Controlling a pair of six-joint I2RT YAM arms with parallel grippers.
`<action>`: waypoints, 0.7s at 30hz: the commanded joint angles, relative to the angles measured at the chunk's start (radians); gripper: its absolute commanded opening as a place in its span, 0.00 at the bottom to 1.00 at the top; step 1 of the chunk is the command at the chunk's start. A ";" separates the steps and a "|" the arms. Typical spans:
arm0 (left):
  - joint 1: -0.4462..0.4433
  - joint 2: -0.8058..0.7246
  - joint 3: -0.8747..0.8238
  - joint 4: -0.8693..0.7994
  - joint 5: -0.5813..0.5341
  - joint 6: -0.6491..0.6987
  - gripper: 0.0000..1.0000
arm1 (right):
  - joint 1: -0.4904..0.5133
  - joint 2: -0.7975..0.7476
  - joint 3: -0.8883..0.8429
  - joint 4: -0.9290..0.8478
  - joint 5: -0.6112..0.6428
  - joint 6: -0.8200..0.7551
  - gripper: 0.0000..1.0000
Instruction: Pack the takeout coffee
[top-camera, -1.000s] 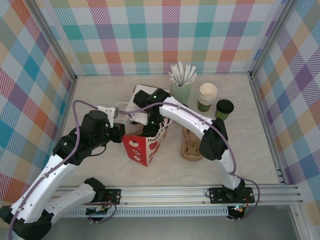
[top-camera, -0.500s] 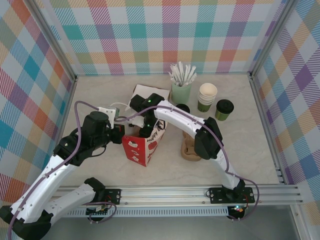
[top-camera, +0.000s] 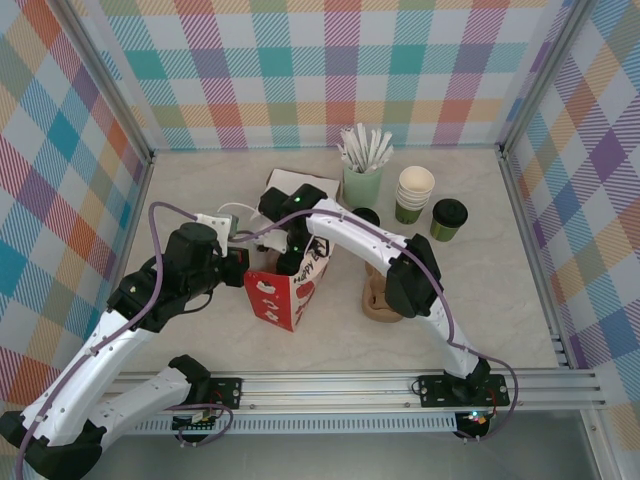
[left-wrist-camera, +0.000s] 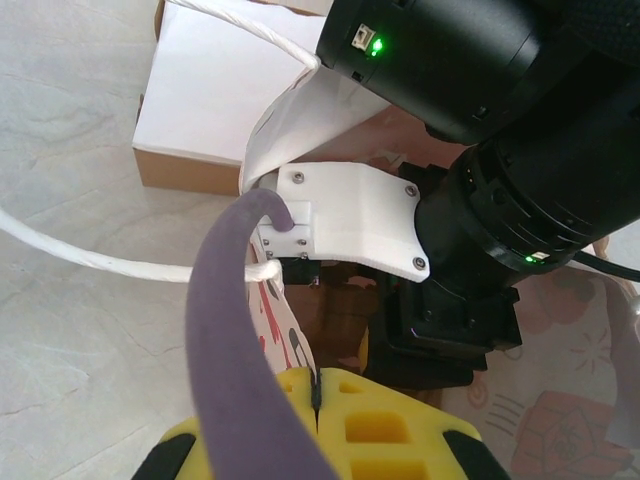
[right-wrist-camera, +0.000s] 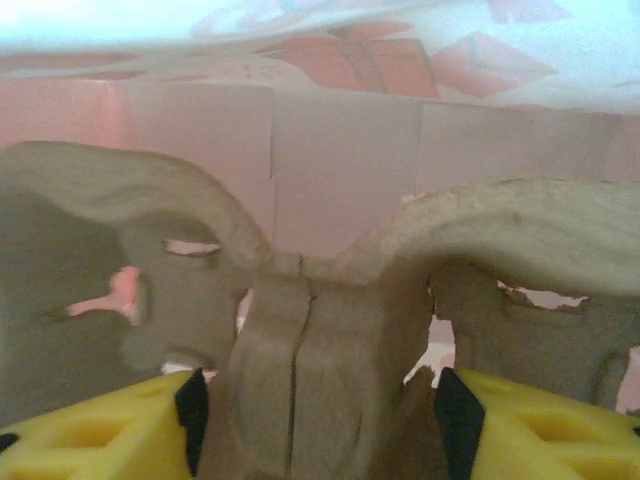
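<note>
Left jaws (left-wrist-camera: 315, 388): closed tight, the yellow fingers meeting on the rim of the gift bag (top-camera: 285, 300), whose red-and-white paper runs into the seam between them
Left arm: comes in from the near left and meets the bag at its left edge
Right jaws (right-wrist-camera: 315, 425): down inside the bag, standing apart on either side of the middle post of the pulp carrier (right-wrist-camera: 300, 330); the black pads sit very near the post, and I cannot tell whether they press on it or stand just clear
Carrier in the bag: grey-brown moulded pulp, upright, with the bag's pink inner wall close behind it
Gift bag: stands upright near the middle of the tabletop (top-camera: 480, 300), mouth upward, with the right arm reaching over from the right and down into it
Takeout coffee (top-camera: 449, 218): dark-green cup with its black lid on, upright on the tabletop at the far right, well apart from the bag and from both jaws
Stack of cups (top-camera: 413, 195): lidless, cream rims, just left of the takeout coffee
Mint cup (top-camera: 362, 182): holds white sticks, left of the stack
Tabletop carrier (top-camera: 385, 298): brown pulp, lying right of the bag, partly under the right arm
White box (left-wrist-camera: 220, 100): flat, behind the bag
</note>
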 joint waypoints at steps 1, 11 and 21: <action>-0.015 -0.029 0.008 0.089 -0.008 0.017 0.00 | -0.012 0.014 0.053 -0.066 -0.006 0.008 0.70; -0.017 -0.041 -0.024 0.070 -0.013 0.008 0.00 | -0.021 -0.022 0.145 -0.075 -0.024 0.010 0.91; -0.017 -0.073 -0.082 0.050 -0.048 -0.065 0.00 | -0.053 -0.103 0.164 -0.033 -0.103 0.044 0.97</action>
